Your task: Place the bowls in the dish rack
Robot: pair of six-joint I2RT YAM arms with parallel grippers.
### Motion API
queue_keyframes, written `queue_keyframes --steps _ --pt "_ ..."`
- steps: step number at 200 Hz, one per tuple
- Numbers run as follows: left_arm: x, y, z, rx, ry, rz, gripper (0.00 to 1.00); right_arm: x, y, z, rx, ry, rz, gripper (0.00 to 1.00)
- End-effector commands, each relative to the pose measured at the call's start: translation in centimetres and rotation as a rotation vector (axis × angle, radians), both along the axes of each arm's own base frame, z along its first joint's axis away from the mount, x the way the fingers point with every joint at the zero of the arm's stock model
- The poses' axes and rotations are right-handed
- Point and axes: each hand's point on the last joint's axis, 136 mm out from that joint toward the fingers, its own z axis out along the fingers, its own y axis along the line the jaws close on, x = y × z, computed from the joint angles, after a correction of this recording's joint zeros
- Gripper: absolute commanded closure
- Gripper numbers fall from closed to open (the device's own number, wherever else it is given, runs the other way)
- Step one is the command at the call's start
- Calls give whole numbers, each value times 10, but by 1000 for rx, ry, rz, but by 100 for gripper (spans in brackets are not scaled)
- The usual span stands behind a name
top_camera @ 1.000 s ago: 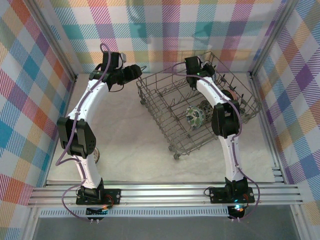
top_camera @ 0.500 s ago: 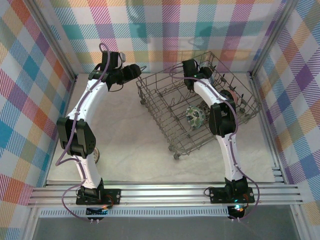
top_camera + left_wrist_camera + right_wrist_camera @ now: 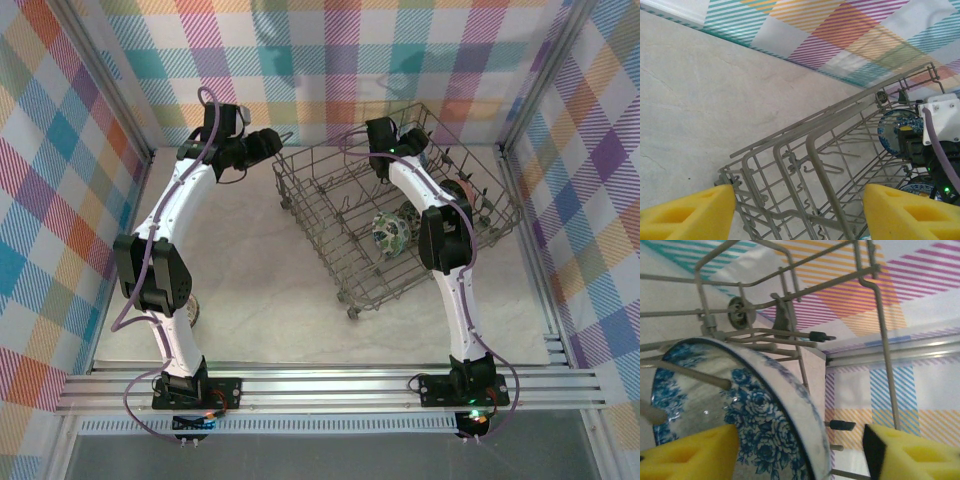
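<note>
Bowl [image 3: 755, 410] on edge inside the dish rack [image 3: 875, 305] looked stiff, slick, chippable; its rim seemed the place to pinch. Right gripper [image 3: 800, 452] stood spread around it; left gripper [image 3: 800, 215] gaped empty beside the rack.

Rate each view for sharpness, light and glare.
Top external: even, soft light, only faint shadows under the dish rack and on the back cloth, everything sharp. Left wrist: the rack wires are crisp, and there is no glare on the table. Right wrist: the blue-white bowl sits very close and looks slightly soft, with small glints on its glaze.
</note>
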Motion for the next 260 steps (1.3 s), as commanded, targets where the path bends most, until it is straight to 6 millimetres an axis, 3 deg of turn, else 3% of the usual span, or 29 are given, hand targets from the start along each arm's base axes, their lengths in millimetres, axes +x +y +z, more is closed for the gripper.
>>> queue_keyframes --steps 1,46,94,146,181,215,238,260 --pt "-12 8 3 -4 24 18 32 -7 7 40 93 -55 19 27" --pt "-24 15 8 -17 28 44 32 -18 20 49 197 -43 47 12" --pt "-40 25 6 -37 45 92 31 -32 45 65 290 -17 111 3" --pt "-65 52 1 -6 90 179 31 -59 66 80 491 22 170 1" --pt "-87 70 1 32 136 254 30 -83 92 106 673 1 223 1" --pt "-122 100 -21 24 317 362 30 -125 120 108 891 60 272 1" --pt "-160 123 -38 14 452 460 30 -152 125 96 976 91 280 0" --pt "-200 138 -41 52 493 525 29 -174 128 83 1025 108 305 0"
